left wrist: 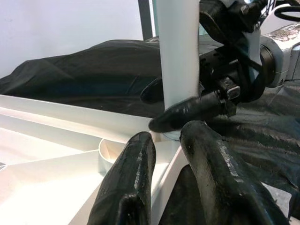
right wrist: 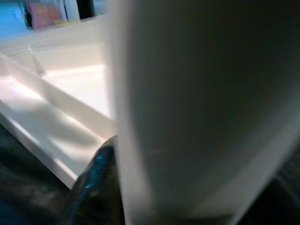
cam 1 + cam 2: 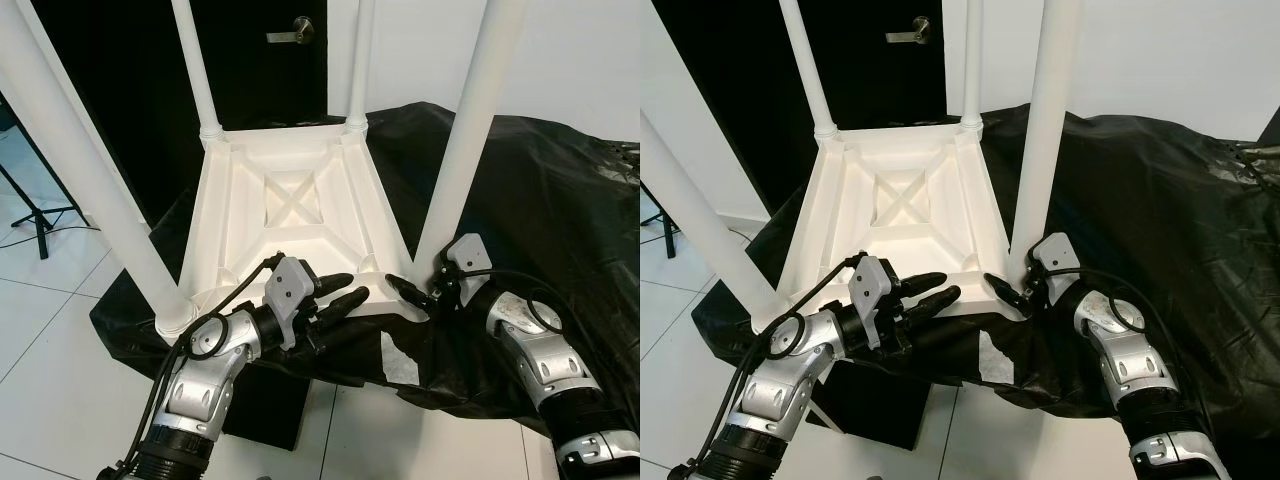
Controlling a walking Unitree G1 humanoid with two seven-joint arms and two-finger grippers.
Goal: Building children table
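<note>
Right gripper (image 3: 1012,289) pinched the near-right leg (image 3: 1050,130) at its base, lower centre; left gripper (image 3: 935,288), fingers slightly apart, hovered over the tabletop (image 3: 890,215) rim—twist the leg straight, I'd say.

No readable text, label, brand, number or sign appears on anything in these views; every visible surface is plain and carries no lettering at all.

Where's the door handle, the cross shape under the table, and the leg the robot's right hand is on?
door handle (image 3: 290,33): left eye view, lever.
cross brace (image 3: 291,196): left eye view, centre.
near right leg (image 3: 462,150): left eye view, mid-shaft.
</note>
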